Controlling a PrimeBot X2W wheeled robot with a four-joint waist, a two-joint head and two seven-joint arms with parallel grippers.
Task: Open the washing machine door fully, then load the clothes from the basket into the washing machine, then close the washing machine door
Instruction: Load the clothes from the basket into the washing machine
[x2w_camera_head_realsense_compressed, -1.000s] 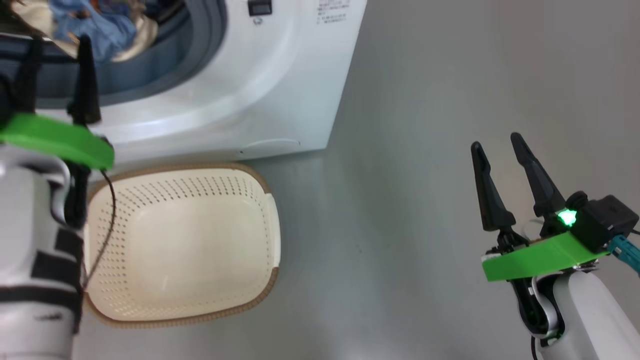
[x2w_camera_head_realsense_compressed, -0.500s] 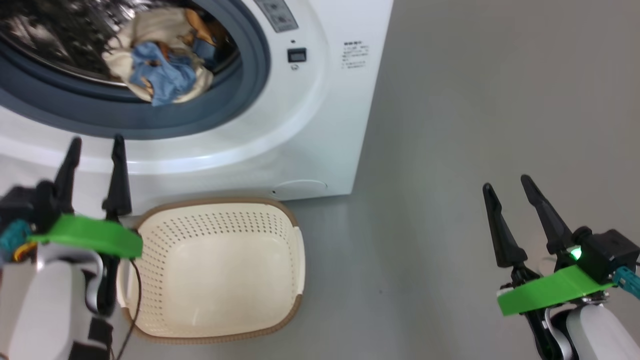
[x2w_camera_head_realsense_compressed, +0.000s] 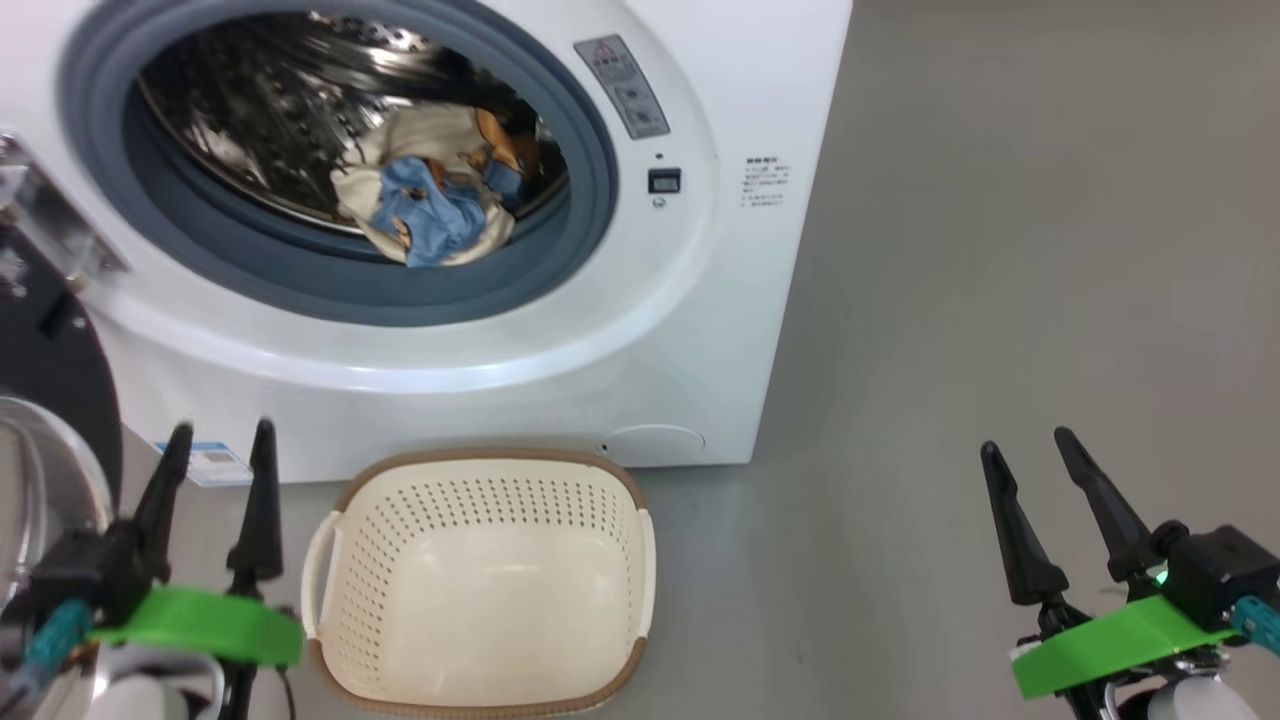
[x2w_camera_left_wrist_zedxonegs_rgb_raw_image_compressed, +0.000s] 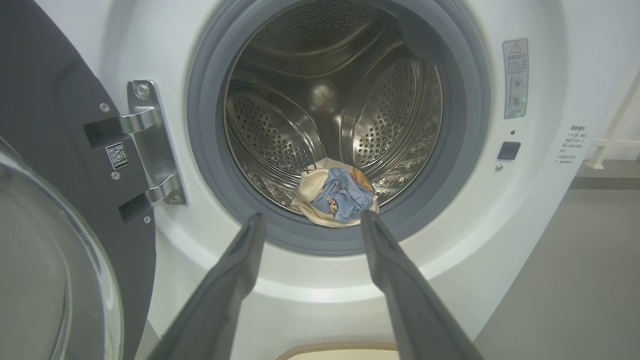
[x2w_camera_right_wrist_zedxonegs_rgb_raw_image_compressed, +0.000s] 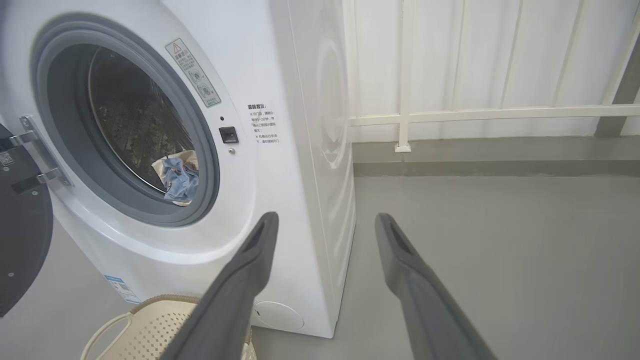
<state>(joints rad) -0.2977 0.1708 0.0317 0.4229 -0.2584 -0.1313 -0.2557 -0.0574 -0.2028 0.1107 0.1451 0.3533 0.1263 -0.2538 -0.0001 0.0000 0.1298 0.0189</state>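
Both sets of jaws are being held spread and empty, the left gripper (x2w_camera_head_realsense_compressed: 223, 428) beside the basket (x2w_camera_head_realsense_compressed: 480, 460) and the right gripper (x2w_camera_head_realsense_compressed: 1025, 440) well apart over the floor (x2w_camera_head_realsense_compressed: 900, 400), while the clothes (x2w_camera_head_realsense_compressed: 430, 205) are being cradled inside the washing machine (x2w_camera_head_realsense_compressed: 720, 300), its door (x2w_camera_head_realsense_compressed: 50, 370) swung open.

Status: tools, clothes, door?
Open, empty: left tool, right tool. All clothes in washing machine; basket empty. The door open, nothing seen blocking it.

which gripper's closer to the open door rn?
Left. The left gripper hangs beside the washing machine door, by the basket; the right gripper is over the floor, beyond the washing machine, on its other side.
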